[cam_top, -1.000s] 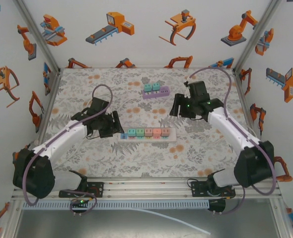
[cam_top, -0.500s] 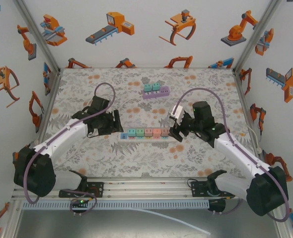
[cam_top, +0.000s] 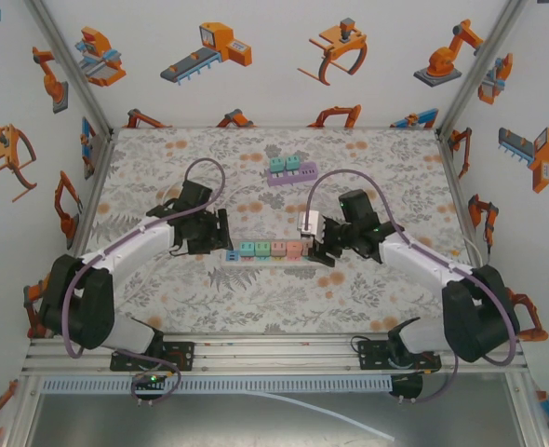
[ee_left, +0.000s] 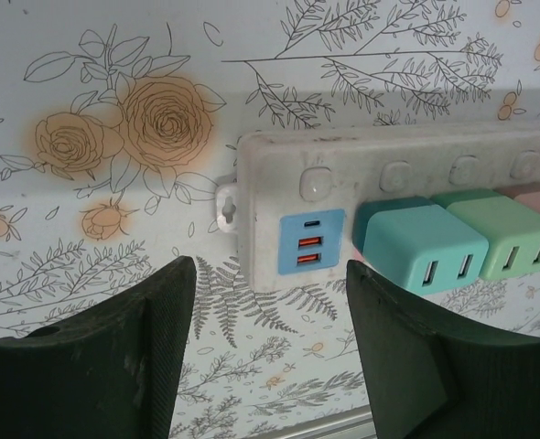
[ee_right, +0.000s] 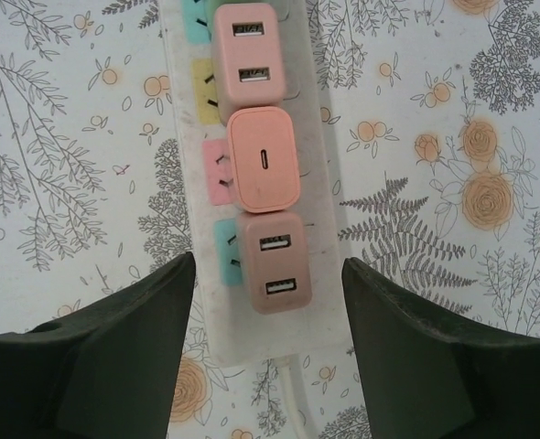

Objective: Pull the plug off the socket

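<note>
**Ops:** Where's the plug?

**Me:** Pink plug [ee_right: 275, 261], two USB ports, seated in the last socket of the white power strip [ee_right: 325, 210], at the cable [ee_right: 293, 402] end. The strip lies flat mid-table [cam_top: 209, 303], running left to right.

**Ops:** Right side?

**Me:** Right gripper [ee_right: 268, 265] hangs over that end. Jaws apart, one finger [ee_right: 114, 357] either side of the pink plug. I see strip and cloth in the gaps on both sides, so no contact, nothing gripped.

**Ops:** Neighbours?

**Me:** Salmon plug [ee_right: 264, 157], single port, is packed right against it. I can't tell if they touch. Second pink plug [ee_right: 249, 50] sits past that.

**Ops:** Left?

**Me:** Left gripper [ee_left: 270, 270] is at the opposite end, by the blue USB panel [ee_left: 311, 242]. Jaws apart there too, and the strip's end shows in the gap between the fingers. It holds nothing. Teal plug [ee_left: 423, 242] sits just beside the panel, with the green plug [ee_left: 508, 233] next along.

**Ops:** Anything else?

**Me:** Purple strip [cam_top: 291, 177] with its own plugs sits toward the back, well apart from both grippers.
</note>
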You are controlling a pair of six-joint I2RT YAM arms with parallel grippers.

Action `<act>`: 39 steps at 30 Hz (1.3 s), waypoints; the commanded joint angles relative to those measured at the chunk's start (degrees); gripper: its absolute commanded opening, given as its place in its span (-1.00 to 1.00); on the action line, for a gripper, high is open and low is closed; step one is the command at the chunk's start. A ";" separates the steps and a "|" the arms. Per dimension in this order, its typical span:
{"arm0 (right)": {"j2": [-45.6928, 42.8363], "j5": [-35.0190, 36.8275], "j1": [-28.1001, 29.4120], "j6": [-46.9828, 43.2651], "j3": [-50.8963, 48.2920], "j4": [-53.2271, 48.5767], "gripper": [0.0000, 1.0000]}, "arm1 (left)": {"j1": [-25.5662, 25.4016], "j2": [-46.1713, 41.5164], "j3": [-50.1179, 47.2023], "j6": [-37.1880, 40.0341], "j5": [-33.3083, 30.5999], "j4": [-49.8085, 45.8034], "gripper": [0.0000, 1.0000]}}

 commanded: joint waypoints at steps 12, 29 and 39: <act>5.83 -3.01 0.58 -4.53 5.96 -2.54 -0.23 | -0.90 6.59 -0.14 1.31 -2.66 1.22 0.27; 6.44 -4.26 0.77 -4.67 7.91 -4.51 -0.62 | -3.77 9.37 -2.13 0.98 -7.56 -2.54 0.26; 7.33 -4.68 0.78 -4.40 11.59 -7.57 -0.77 | -5.41 10.12 -1.62 0.47 -11.86 -4.29 0.25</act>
